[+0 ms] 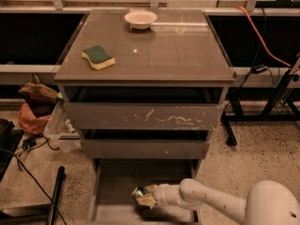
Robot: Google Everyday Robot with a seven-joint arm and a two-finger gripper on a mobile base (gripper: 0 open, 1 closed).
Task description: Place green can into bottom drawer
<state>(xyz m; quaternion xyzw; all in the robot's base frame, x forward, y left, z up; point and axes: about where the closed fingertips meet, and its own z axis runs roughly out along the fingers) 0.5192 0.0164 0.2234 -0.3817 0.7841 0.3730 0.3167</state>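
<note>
Camera view: the robot's claw (144, 198), clamped on the green can (138, 192), hangs low over the near floor of the open bottom drawer (136, 175); placing looks nearly done, with release and withdrawal next.

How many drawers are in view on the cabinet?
3. Top drawer with the scratched front, middle drawer below it, and bottom drawer pulled out, where the gripper holds the green can. None seems hidden.
</note>
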